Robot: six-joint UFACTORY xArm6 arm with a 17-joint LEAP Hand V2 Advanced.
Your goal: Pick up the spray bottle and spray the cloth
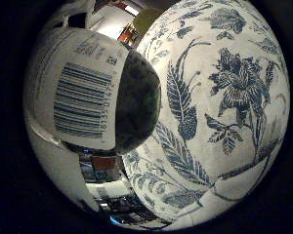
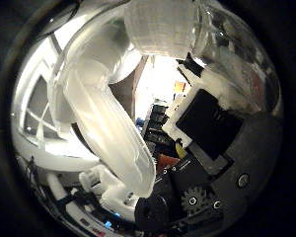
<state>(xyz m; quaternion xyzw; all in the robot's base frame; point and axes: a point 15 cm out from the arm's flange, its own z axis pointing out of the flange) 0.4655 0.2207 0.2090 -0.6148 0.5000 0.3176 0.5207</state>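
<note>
The spray bottle is close against my palm. In the little finger side palm view its white body with a barcode label (image 1: 83, 88) and dark lower part fills one side. In the thumb side palm view its translucent white sprayer head and neck (image 2: 109, 109) fill much of the picture. The cloth (image 1: 225, 97), white with blue flowers and leaves, lies spread beside and beyond the bottle. My hand's black and white fingers (image 2: 222, 128) curl round the bottle's neck.
Behind the bottle, the thumb side palm view shows a bright room with cluttered shelves (image 2: 168, 99). A lit ceiling and room edge (image 1: 122, 15) show beyond the cloth.
</note>
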